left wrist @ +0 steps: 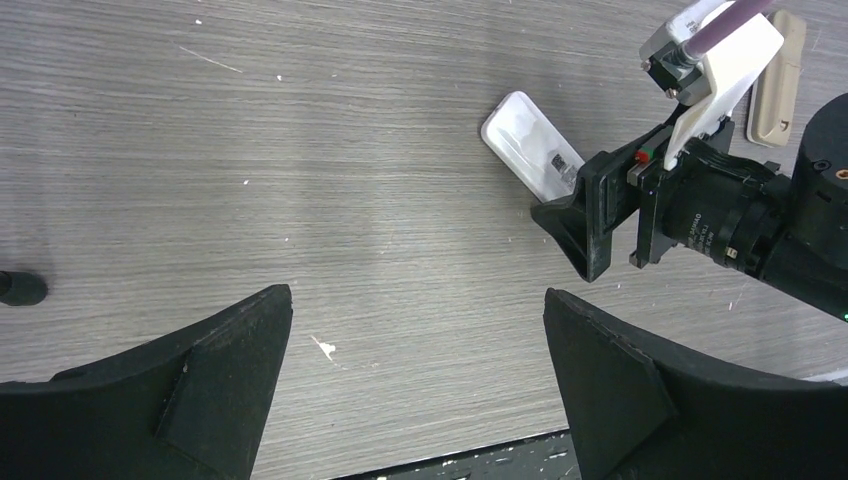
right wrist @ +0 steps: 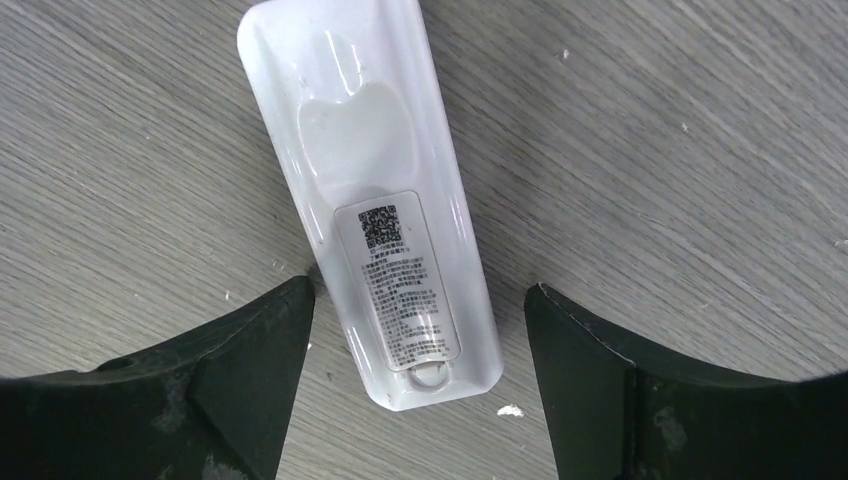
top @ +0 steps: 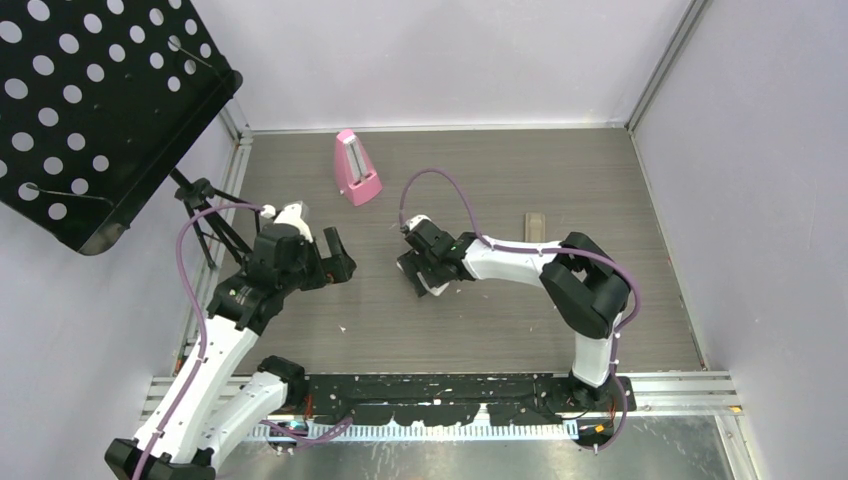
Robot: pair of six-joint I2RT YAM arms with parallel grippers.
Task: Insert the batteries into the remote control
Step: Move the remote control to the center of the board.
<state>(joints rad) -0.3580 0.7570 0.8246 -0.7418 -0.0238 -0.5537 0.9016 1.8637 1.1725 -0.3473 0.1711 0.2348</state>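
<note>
Two end effectors, both spread: at left I see the left end effector (left wrist: 418, 310) hanging above the desk (left wrist: 300, 150). At centre, the right end effector (right wrist: 417, 290) straddles the white remote control (right wrist: 370, 180), which lies label-up on the wood. A slim beige piece (top: 535, 226) lies farther right.

Your desk (top: 500, 330) is grey wood-grain w/ scattered white specks (left wrist: 322, 347). On it you've got a white remote (right wrist: 375, 200) lying flat, label side up, a slim beige strip (top: 535, 226) flat to its right and apart from it, and a pink wedge-shaped obj (top: 356, 168) upright near the back wall. There's also a small dark item (left wrist: 20, 288), cut off at the left wrist view's edge, can't ID.
</note>
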